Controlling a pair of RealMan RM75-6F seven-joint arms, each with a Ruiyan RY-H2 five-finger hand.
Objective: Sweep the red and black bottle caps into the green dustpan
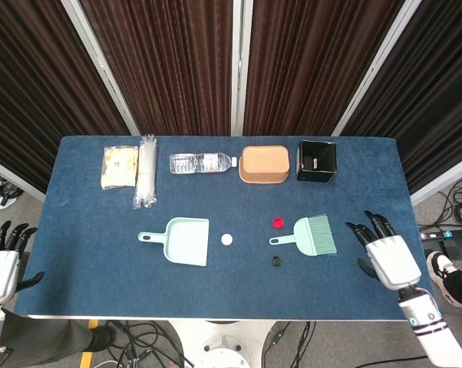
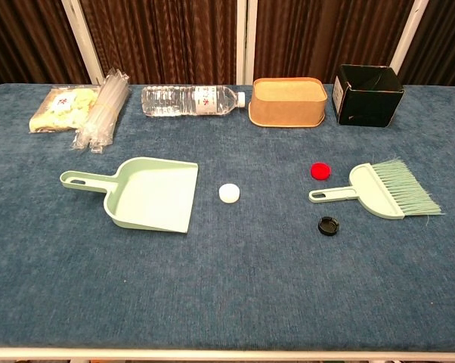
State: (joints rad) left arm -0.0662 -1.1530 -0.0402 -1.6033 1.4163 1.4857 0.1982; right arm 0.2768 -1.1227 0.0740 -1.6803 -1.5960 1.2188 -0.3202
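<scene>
Blue-covered table (image 1: 85,268), viewed from head and chest cameras. Green dustpan (image 1: 183,241) lies flat left of centre, handle pointing left, open mouth facing right. White cap (image 1: 227,239) sits just right of the dustpan mouth, apart from it. Red cap (image 1: 278,223) lies right of centre, near the handle end of the brush (image 1: 314,235). Black cap (image 1: 277,261) lies nearer the front edge, below the brush handle and not touching it. Brush is pale green, flat on the cloth, handle pointing left, bristles fanned to the right. Both red and black caps are well apart from the dustpan, with the white cap between. Back row, left to right: snack bag (image 1: 119,167); clear sleeve of cups (image 1: 146,172) beside it; water bottle (image 1: 200,163) on its side, cap to the right; brown oval box (image 1: 265,165); black box (image 1: 317,160), open-topped. Right hand (image 1: 388,257) is over the table's right side, near the brush bristles but apart from them, fingers spread, holding nothing. Left hand (image 1: 1,262) is off the table's left edge, fingers extended and apart, holding nothing. Neither hand shows in the chest view. Dark curtains hang behind the table.
</scene>
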